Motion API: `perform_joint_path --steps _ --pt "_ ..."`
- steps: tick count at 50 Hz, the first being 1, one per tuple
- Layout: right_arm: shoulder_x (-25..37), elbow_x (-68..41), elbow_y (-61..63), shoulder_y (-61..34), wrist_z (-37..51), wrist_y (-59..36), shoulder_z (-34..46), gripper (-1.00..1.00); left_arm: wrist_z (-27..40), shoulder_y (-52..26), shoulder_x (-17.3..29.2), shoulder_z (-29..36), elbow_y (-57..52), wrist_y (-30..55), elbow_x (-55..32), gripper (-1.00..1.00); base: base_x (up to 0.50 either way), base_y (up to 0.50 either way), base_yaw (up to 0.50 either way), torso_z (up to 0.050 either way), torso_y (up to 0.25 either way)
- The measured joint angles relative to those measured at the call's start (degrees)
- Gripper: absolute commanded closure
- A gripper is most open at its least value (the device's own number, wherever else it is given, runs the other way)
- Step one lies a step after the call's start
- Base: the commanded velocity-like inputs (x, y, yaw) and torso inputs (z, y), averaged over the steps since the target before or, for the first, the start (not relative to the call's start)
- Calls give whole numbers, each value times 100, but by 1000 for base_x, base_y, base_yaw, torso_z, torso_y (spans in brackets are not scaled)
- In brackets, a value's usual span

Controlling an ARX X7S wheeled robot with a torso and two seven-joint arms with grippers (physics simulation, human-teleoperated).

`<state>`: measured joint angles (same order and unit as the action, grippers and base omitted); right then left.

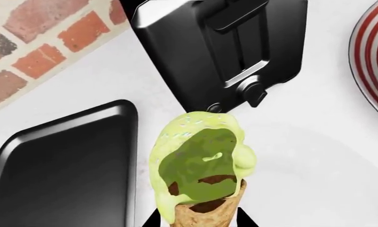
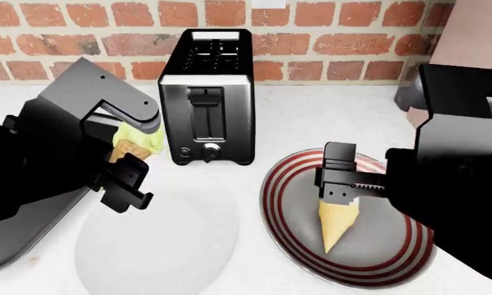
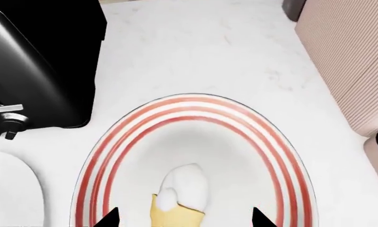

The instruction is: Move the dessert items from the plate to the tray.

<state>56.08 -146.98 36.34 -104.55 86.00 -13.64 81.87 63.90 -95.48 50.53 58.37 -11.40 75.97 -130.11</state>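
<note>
Green-scoop cone [image 1: 201,179] pinched in left jaws (lifted); right jaws spread wide around yellow cone [image 3: 179,203], not touching.

Bright, even simulator light; sharp, faint shadows.

**Colours on the counter**

The waffle cone [image 1: 205,215] is brown under a pale green scoop [image 1: 198,156] with a darker green patch. The second cone [image 2: 338,222] is pale yellow, its top [image 3: 185,185] white. 1 plate [image 2: 410,258] carries red rings on white; the other plate [image 2: 160,246] is plain white. The tray [image 1: 63,165] is black, the toaster [image 2: 209,98] black and silver, the wall [image 2: 328,43] red brick.
</note>
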Motion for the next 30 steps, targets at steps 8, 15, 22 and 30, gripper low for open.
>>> perform_joint_path --steps 8,15,22,30 --pt "-83 154 -9 189 -62 176 181 -100 -33 14 -7 15 -6 -12 62 100 0 0 0 0 0" --pt "-157 275 -37 315 -84 268 319 -100 -64 32 -8 27 -22 -18 115 100 0 0 0 0 0" --pt "-229 407 -67 451 -128 347 448 -100 -107 59 2 31 -38 -30 169 100 0 0 0 0 0" --pt "-294 554 -100 620 -228 429 567 -100 -167 97 19 24 -55 -53 233 100 0 0 0 0 0"
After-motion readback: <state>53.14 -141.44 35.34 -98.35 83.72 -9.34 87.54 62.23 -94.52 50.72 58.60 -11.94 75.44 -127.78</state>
